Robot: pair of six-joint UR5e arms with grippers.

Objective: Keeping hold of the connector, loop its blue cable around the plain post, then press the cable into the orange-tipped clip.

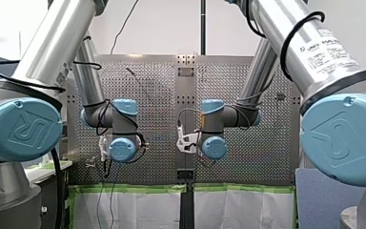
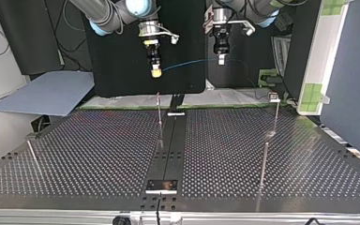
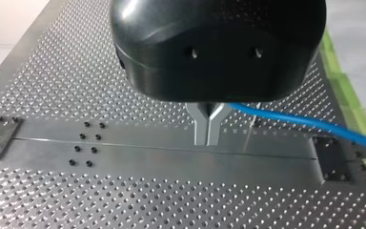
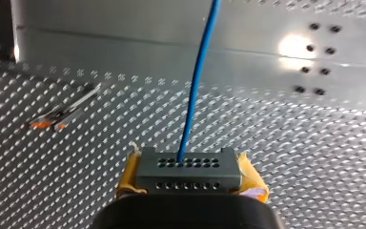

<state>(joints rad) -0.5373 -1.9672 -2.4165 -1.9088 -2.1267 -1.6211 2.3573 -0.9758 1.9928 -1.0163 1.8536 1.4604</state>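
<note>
Yellow pads of the right gripper (image 4: 189, 174) pinch the connector (image 4: 189, 168); metal fingers of the left gripper (image 3: 208, 131) look closed on the blue cable (image 4: 196, 86). Pulling too taut could tug the connector loose.

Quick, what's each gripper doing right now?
My left gripper: closed on the blue cable.
My right gripper: closed on the connector.

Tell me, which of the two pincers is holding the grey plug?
My right arm's pincer: its yellow pads clamp the grey connector. My left arm's pincer, with metal fingers, only grips the blue cable.
</note>
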